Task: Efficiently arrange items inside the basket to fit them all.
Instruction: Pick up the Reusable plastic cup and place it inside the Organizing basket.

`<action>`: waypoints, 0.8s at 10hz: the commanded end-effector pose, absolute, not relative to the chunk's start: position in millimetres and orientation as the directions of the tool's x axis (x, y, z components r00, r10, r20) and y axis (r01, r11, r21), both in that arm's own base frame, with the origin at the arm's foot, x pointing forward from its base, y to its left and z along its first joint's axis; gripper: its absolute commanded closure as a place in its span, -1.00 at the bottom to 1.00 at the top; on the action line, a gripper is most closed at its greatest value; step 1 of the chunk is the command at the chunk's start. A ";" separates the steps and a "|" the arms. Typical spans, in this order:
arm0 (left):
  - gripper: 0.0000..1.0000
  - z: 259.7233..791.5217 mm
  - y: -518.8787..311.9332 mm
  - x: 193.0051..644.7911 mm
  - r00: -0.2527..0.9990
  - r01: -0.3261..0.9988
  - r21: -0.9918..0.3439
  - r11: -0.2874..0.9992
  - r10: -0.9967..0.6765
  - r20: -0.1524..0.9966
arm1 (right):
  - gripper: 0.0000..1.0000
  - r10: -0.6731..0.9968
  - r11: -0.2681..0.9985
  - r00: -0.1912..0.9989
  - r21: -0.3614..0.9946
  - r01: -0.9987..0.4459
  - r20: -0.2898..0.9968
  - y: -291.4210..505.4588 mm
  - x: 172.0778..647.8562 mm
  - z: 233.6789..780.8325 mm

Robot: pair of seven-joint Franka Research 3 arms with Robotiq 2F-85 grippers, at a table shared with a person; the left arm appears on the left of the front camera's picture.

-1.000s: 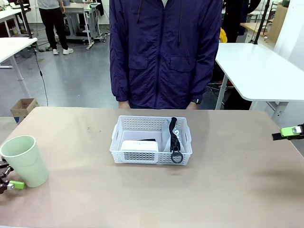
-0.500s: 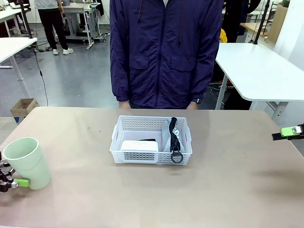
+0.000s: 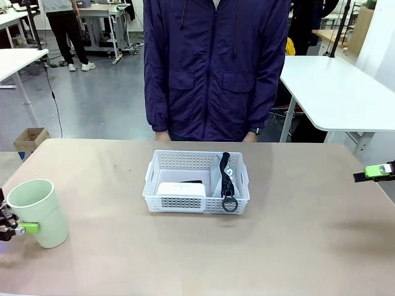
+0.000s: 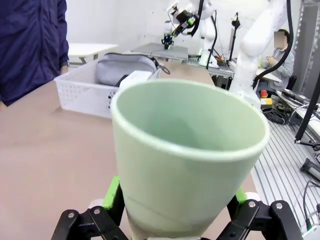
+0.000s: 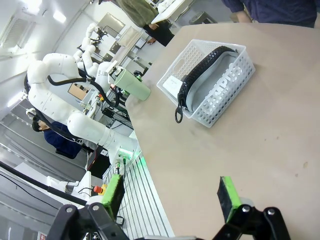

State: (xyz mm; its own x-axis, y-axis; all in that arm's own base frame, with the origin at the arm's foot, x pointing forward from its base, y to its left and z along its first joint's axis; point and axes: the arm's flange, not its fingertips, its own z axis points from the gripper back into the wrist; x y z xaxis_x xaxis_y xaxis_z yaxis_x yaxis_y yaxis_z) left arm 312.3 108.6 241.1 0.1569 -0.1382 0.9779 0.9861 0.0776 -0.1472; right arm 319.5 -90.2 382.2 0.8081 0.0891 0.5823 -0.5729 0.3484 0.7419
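The left gripper (image 4: 175, 200) stood closed on the pale green plastic cup (image 4: 187, 160), a green pad (image 4: 112, 192) pressed to each flank low on its wall; in the front view the same gripper (image 3: 15, 229) held the cup (image 3: 38, 213) tilted, mouth up, at the near left of the table (image 3: 308, 246). The right gripper (image 5: 170, 197) hung with its jaws spread wide and nothing between them, above bare tabletop; the front view showed only its green-tipped end (image 3: 375, 171) at the right edge. Well ahead of the cup, and well apart from both grippers, sat the basket (image 3: 196, 182) near the table's middle. Inside it lay the white rectangular box (image 3: 180, 189) on the cup's side and, beside that, the grey pouch (image 5: 220, 82) with its black strap (image 3: 227, 179) draped over the basket's near rim. Beyond the basket, at the far edge, stood a person (image 3: 216, 68) in a dark blue jacket.
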 end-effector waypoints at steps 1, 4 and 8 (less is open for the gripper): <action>-1.00 245.3 49.3 251.6 0.093 0.994 -0.085 0.075 -0.109 0.990 | -1.00 0.073 0.341 0.805 0.744 -0.575 0.589 -88.4 319.3 384.6; -1.00 248.6 44.9 253.3 0.086 0.995 -0.080 0.065 -0.093 0.992 | -1.00 0.073 0.341 0.805 0.744 -0.575 0.589 -88.4 319.3 384.6; 1.00 249.6 44.8 252.8 0.089 0.995 -0.085 0.049 -0.090 0.992 | -1.00 0.073 0.341 0.805 0.744 -0.575 0.589 -88.4 319.3 384.6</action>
